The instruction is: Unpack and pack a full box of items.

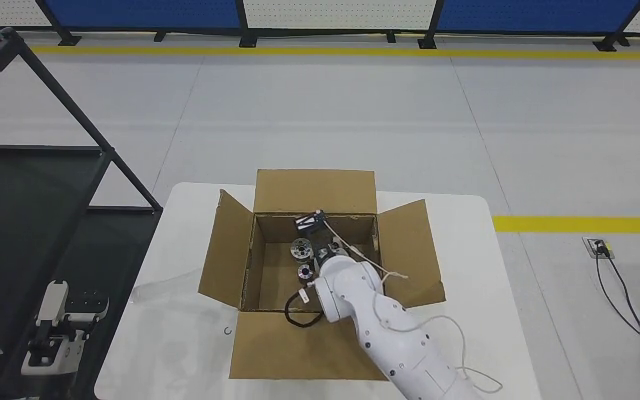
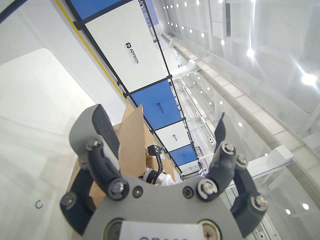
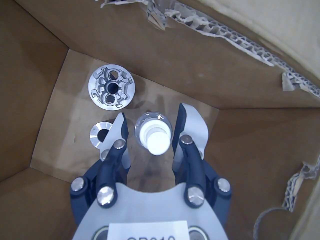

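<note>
The right arm [image 1: 372, 322] reaches in from the near right corner of the white counter [image 1: 470, 240] and bends down into the open brown cardboard box [image 1: 315, 190]. Its wrist is inside the walls and the right gripper [image 3: 152, 112] points at the box floor. Its fingers are apart, one on each side of an upright clear plastic bottle with a white cap [image 3: 155, 137], with a gap showing at each side. On the floor just beside it lie a round slotted metal disc [image 3: 111, 89] and a small metal bushing [image 3: 98, 134]. The left gripper [image 2: 160, 116] is off the counter's left side over the dark rack, tilted up toward the ceiling, fingers spread wide and holding nothing.
</note>
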